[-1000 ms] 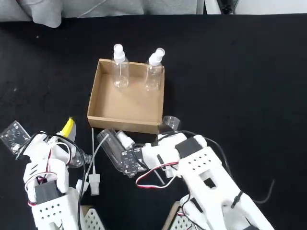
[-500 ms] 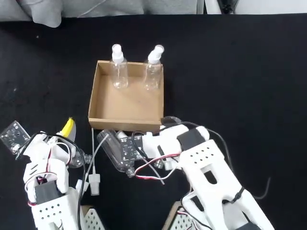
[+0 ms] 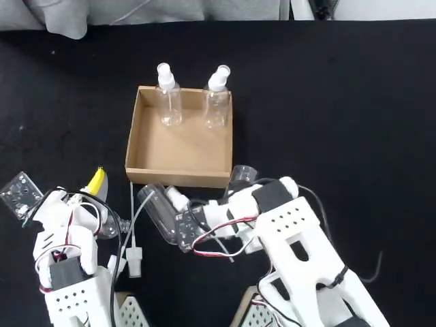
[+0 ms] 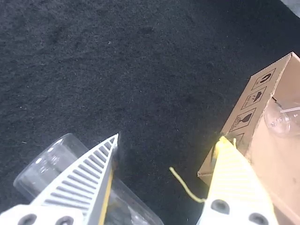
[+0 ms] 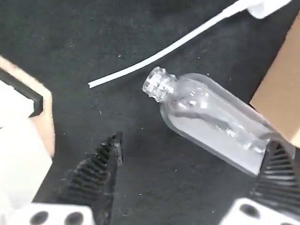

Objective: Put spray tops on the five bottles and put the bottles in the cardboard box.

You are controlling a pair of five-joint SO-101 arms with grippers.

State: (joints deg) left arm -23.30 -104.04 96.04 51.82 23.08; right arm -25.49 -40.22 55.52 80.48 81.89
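Observation:
The cardboard box (image 3: 178, 148) holds two clear bottles with spray tops (image 3: 167, 95) (image 3: 216, 99) along its far wall. A topless clear bottle (image 3: 158, 211) (image 5: 211, 119) lies on the black table just in front of the box, base toward the box. My right gripper (image 3: 182, 228) (image 5: 197, 140) is open and straddles it, one black finger (image 5: 276, 171) at its base. My left gripper (image 3: 102, 204) (image 4: 168, 138) is open near the box's corner (image 4: 262, 117), with another clear bottle (image 4: 44, 164) (image 3: 112, 225) under its white finger. A loose spray top (image 3: 134, 260) (image 5: 267, 4) with a long tube lies between the arms.
A further clear bottle (image 3: 242, 175) lies in front of the box, partly behind the right arm. A second thin white tube (image 5: 164, 49) crosses the table beside the lying bottle. Grey fabric (image 3: 61, 17) lies at the far left edge.
The right arm rose a little; its gripper stays over the lying bottle, which barely shifted. The left arm kept still.

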